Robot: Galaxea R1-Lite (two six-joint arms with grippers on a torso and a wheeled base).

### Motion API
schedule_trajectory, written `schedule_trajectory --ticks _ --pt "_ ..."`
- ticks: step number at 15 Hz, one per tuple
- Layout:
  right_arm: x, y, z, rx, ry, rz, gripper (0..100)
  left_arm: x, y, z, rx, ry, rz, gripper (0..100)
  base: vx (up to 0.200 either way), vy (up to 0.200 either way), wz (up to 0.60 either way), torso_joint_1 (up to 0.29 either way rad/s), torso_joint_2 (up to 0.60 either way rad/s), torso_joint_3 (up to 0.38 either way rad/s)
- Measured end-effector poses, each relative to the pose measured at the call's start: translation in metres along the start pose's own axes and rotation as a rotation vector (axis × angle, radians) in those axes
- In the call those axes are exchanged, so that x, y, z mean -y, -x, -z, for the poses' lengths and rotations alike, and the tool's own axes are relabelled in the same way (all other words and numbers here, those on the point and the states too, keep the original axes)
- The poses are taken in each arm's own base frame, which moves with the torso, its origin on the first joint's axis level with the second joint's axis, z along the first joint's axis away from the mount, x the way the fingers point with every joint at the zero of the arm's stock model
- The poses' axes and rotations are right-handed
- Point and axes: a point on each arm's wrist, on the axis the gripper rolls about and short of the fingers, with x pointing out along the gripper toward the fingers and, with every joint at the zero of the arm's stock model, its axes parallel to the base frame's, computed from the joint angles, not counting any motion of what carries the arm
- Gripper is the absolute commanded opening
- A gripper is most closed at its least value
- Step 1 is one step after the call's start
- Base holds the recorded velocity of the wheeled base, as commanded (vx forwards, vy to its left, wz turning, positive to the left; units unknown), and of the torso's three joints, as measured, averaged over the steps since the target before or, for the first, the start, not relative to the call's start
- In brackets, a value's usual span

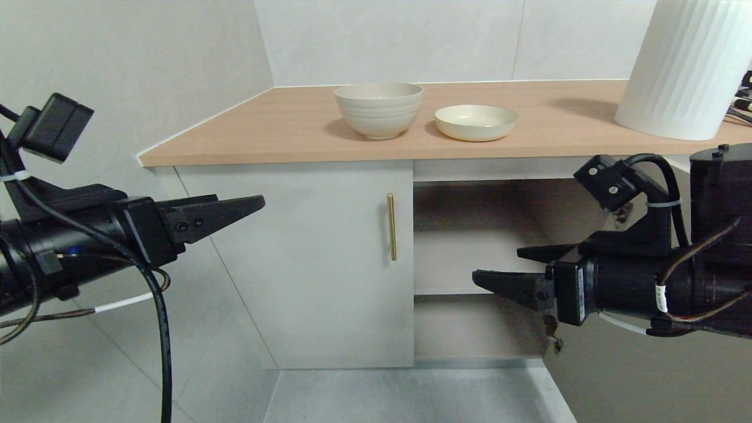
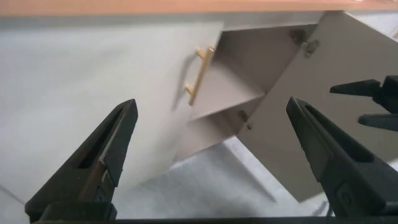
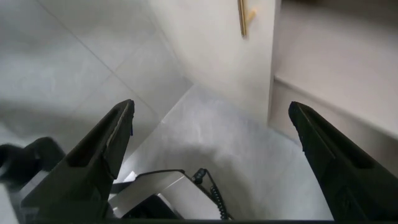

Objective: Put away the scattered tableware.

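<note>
A deep cream bowl (image 1: 379,108) and a shallow cream dish (image 1: 476,121) stand side by side on the wooden countertop (image 1: 264,135). Both grippers hang below counter height, in front of the cabinet and apart from the tableware. My left gripper (image 1: 252,205) (image 2: 211,104) is open and holds nothing, facing the closed cabinet door (image 1: 317,258). At the right, my right gripper (image 1: 498,265) (image 3: 211,107) is open and empty, level with the open cabinet bay (image 1: 470,258).
The closed door carries a gold bar handle (image 1: 391,226) (image 2: 198,76) (image 3: 244,15). The right door (image 2: 311,112) is swung open, showing a shelf (image 1: 464,291). A tall white ribbed container (image 1: 687,64) stands on the counter's right end. Grey floor (image 1: 405,393) lies below.
</note>
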Motion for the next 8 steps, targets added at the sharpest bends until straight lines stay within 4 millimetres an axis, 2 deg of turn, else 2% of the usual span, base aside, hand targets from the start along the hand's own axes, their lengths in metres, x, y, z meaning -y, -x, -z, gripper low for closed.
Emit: schedule_trajectory --ticks 3,8 --pt "0.000 0.001 0.001 -0.002 0.002 0.000 100 0.000 0.001 -0.001 0.005 -0.002 0.000 100 0.200 0.000 0.00 0.002 0.00 0.004" --pt "-0.002 0.006 0.002 0.002 0.011 -0.012 100 0.007 0.012 -0.006 0.030 -0.013 0.013 100 0.000 0.000 0.00 0.000 0.00 0.000"
